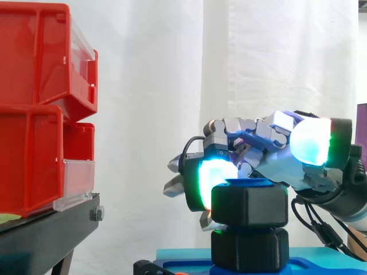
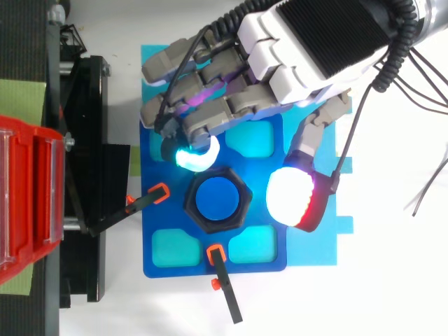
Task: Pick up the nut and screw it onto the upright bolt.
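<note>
The black hex nut (image 2: pixel 217 201) sits on the upright blue bolt (image 2: pixel 216 199), whose flat top shows through its hole. In the side view the nut (image 1: pixel 249 206) rests above a second black hex piece (image 1: pixel 249 249) on the blue base plate (image 2: pixel 161 210). My hand (image 2: pixel 280 70) reaches in from the upper right and hangs over the plate's far half. One cyan-glowing fingertip (image 2: pixel 192 154) touches the nut's upper left edge. The thumb's white and red pad (image 2: pixel 297 199) stands to the right of the nut with a gap between them. Nothing is pinched.
Red bins (image 1: pixel 40 109) are stacked on a black stand (image 1: pixel 46 229) at the left. Two orange-tipped black clamps (image 2: pixel 150 197) (image 2: pixel 222 280) hold the plate at its left and front edges. Teal recesses (image 2: pixel 171 246) mark the plate's corners.
</note>
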Robot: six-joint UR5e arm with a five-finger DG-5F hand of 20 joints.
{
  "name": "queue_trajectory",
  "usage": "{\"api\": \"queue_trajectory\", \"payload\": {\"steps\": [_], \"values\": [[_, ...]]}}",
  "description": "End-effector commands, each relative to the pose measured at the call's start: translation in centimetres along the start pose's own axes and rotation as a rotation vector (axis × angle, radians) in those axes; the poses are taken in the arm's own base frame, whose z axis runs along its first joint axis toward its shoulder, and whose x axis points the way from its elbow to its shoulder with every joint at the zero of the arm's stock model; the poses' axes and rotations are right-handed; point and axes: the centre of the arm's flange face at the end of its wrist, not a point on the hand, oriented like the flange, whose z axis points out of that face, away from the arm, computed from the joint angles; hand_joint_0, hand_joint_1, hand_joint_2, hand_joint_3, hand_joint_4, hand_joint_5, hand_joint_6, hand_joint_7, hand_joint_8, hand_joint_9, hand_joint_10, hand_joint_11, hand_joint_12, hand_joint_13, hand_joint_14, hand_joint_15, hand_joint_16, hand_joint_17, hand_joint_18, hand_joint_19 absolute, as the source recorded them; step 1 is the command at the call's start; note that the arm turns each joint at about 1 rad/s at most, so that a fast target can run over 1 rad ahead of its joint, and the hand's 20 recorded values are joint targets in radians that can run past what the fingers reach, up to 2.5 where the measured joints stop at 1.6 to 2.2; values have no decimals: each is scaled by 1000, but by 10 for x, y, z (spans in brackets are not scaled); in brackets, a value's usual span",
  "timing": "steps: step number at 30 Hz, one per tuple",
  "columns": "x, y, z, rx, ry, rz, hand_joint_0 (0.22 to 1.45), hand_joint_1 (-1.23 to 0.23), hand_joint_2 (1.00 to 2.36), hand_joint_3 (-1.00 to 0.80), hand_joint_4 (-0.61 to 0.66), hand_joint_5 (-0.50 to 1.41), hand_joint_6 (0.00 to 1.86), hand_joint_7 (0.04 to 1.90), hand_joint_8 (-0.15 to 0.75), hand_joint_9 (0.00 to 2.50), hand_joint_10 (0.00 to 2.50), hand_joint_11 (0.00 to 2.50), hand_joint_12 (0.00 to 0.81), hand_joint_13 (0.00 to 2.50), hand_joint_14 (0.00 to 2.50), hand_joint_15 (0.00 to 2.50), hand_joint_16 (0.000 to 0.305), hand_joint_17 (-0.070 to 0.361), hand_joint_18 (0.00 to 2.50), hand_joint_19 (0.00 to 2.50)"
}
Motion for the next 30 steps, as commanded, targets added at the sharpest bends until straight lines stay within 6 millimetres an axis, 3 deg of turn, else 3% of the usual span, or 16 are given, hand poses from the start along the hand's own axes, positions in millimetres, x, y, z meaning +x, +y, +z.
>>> {"api": "queue_trajectory", "payload": {"steps": [1,9,10,14,19,23,30], "values": [[-3,-4,-5,-4,3,8,527,-177,1000,-500,122,16,615,1287,224,1154,2,20,205,713,0,0,23,52,482,122],[-22,-10,1,-29,-6,6,532,-191,1000,-500,111,24,663,1138,221,1250,0,28,188,799,0,0,20,44,544,122],[-24,-11,2,-35,-7,6,532,-192,1000,-500,112,25,659,1144,220,1251,0,28,187,800,0,0,20,44,543,128],[-38,-15,9,-49,-23,5,529,-186,1000,-500,137,29,501,1448,221,1211,0,37,201,764,0,0,20,46,519,121],[-58,-15,23,-95,-22,1,522,-181,1000,-500,159,-9,504,1349,218,1147,0,30,206,735,0,0,22,50,490,118],[-54,-12,26,-97,-20,20,518,-178,1000,-500,207,-33,505,1184,215,1106,0,25,212,715,0,0,23,53,477,108],[-36,-2,31,-71,-35,69,516,-174,1000,-500,230,-43,505,1111,217,1093,1,19,213,709,0,0,24,54,464,106]]}}
